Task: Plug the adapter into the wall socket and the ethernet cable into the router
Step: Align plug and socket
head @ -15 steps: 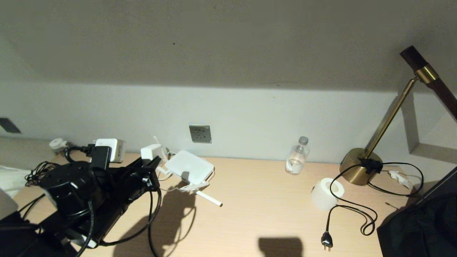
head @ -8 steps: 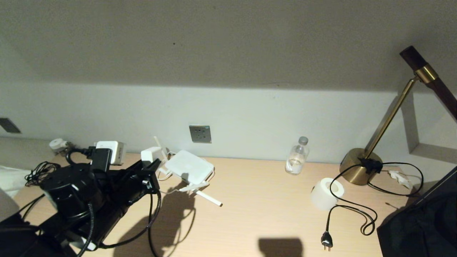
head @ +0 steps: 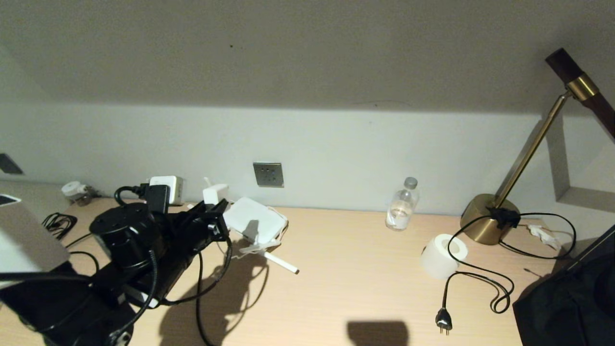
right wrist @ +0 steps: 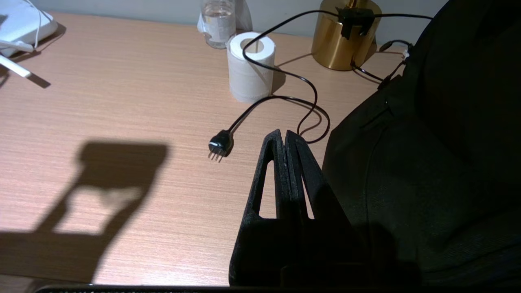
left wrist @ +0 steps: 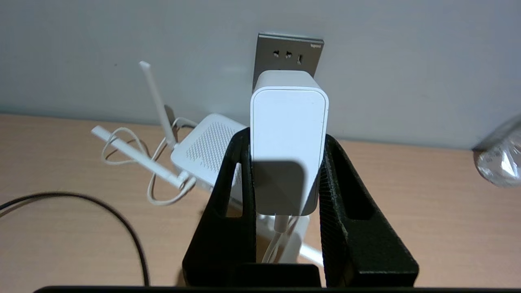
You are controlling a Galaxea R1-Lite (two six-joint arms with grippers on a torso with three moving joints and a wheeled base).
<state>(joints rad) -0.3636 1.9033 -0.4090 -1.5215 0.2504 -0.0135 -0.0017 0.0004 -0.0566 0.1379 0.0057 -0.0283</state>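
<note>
The left gripper is clamped on the adapter, its two black fingers pressing the white block's sides while the thin cord hangs out behind between them. Since a second ago the head view has shifted, so the camera has moved with the body, and the arm now reaches further toward the wall, with the adapter carried nearer the wall socket. From the wrist, the socket sits directly behind the adapter, its upper pin holes showing above it; they look lined up but not yet touching, so insertion seems to remain. Just beside lies the router on the surface, antennas splayed. The right gripper hangs pressed shut and empty near a black three-pin plug.
</note>
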